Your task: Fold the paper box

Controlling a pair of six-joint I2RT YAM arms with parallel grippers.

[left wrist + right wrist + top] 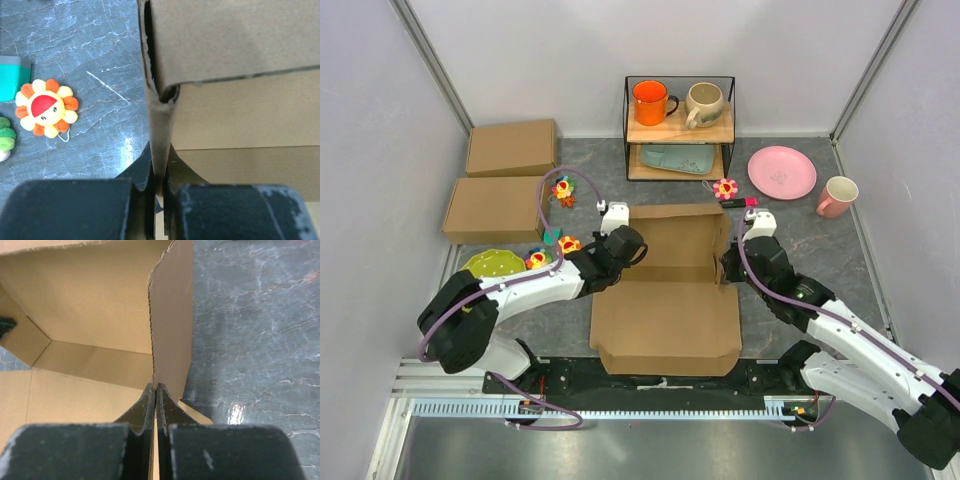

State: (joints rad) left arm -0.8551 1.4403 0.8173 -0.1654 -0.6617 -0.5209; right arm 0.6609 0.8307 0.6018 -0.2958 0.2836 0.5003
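Left gripper (159,167) and right gripper (156,390) clamp paper box (665,315) sides on grey table (805,225) between white walls (570,50)

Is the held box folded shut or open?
Open: paper box side flaps stand upright, pinched by left gripper and right gripper; near panel lies flat.

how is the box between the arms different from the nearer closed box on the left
The paper box lies open, its front panel flat and its back wall and side flaps raised; the nearer closed box is fully shut. The paper box is pinched by the left pincer and right pincer, one on each side flap; nothing touches the nearer closed box. Spread out, the paper box covers more table. Both are plain brown cardboard.
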